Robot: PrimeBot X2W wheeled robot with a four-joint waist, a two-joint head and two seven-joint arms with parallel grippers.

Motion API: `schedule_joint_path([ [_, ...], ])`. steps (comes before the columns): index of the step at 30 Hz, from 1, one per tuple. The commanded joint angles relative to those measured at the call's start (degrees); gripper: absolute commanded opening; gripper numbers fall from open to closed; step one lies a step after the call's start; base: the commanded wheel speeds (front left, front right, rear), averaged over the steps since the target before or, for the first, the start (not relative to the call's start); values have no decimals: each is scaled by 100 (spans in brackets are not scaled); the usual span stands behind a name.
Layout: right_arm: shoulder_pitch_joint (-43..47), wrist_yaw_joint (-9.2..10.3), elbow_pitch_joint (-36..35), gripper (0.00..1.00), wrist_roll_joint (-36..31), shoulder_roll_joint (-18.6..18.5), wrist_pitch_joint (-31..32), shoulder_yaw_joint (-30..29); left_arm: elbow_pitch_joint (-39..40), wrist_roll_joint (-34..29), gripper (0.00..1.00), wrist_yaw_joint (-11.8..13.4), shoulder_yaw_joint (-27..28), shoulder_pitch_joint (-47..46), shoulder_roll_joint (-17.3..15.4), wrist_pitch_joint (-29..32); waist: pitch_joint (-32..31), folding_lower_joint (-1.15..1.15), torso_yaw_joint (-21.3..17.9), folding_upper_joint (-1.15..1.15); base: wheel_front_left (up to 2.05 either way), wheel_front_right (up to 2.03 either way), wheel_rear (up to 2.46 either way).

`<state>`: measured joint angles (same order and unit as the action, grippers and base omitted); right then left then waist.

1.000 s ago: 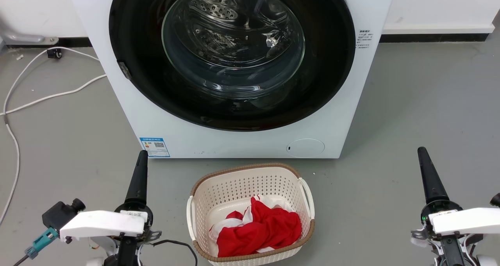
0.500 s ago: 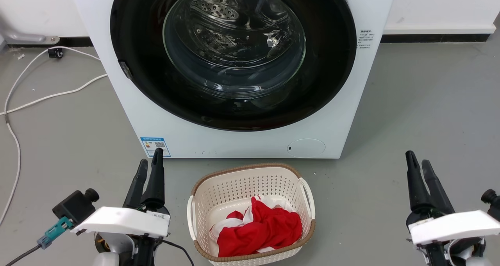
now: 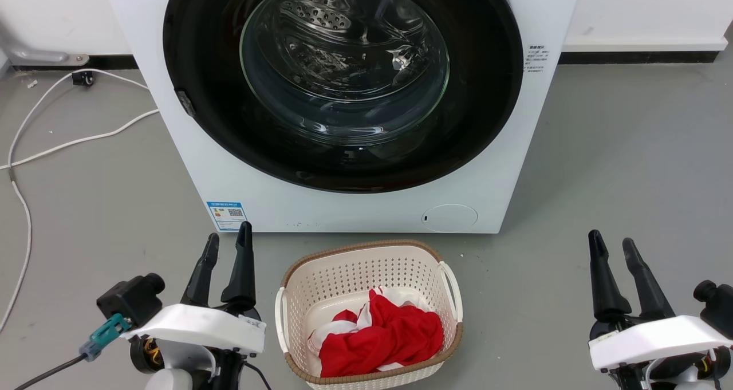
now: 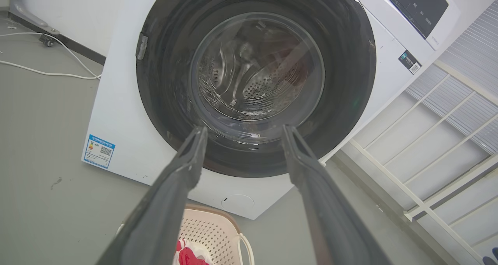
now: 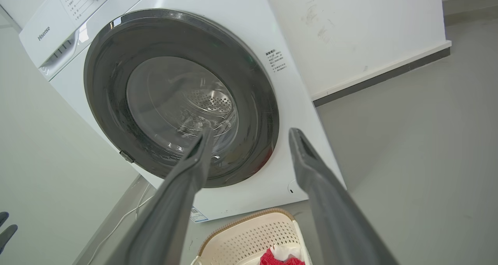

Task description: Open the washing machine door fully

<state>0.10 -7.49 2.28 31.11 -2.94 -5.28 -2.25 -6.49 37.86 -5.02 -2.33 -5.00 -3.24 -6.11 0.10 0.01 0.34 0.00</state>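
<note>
The washing machine door (image 3: pixel 343 75) is a wide glossy black ring around a clear glass bowl, and it lies flush against the white machine front, shut. A small grey metal piece (image 3: pixel 183 102) sits on its left rim. My left gripper (image 3: pixel 229 233) stands open low at the left, short of the machine and touching nothing. My right gripper (image 3: pixel 610 239) is open at the lower right, also empty. In the left wrist view the door (image 4: pixel 163 82) lies beyond my left gripper (image 4: pixel 244 129). The right wrist view shows the door (image 5: pixel 109 101) ahead of my right gripper (image 5: pixel 252 132).
A cream basket (image 3: pixel 361 244) holding red and white cloth (image 3: pixel 383 335) stands on the grey floor between my arms, just in front of the machine. White cables (image 3: pixel 74 141) trail across the floor at the left. A round white filter flap (image 3: pixel 449 218) sits low on the machine.
Each gripper showed as a single dark finger a second ago and now shows two fingers spread apart. The left gripper has shifted a little right. The door has not moved.
</note>
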Motion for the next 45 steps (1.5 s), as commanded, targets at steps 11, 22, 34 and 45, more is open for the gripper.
schedule_joint_path([
  [11,44,0,-175,100,-987,-3,-58,18,31,-963,100,175,-242,-101,-144,-221,4,0,6,0,0,0,0],
  [22,92,0,-257,100,-1721,0,-33,42,15,-1628,100,345,-417,-133,-238,-380,16,0,7,0,0,0,0],
  [34,159,0,-336,100,-2300,2,-56,72,19,-2149,100,445,-544,-144,-274,-531,12,0,17,0,0,0,0],
  [45,209,1,-385,100,-2732,5,-122,120,76,-2640,100,540,-608,-115,-301,-659,9,0,21,0,0,0,0],
])
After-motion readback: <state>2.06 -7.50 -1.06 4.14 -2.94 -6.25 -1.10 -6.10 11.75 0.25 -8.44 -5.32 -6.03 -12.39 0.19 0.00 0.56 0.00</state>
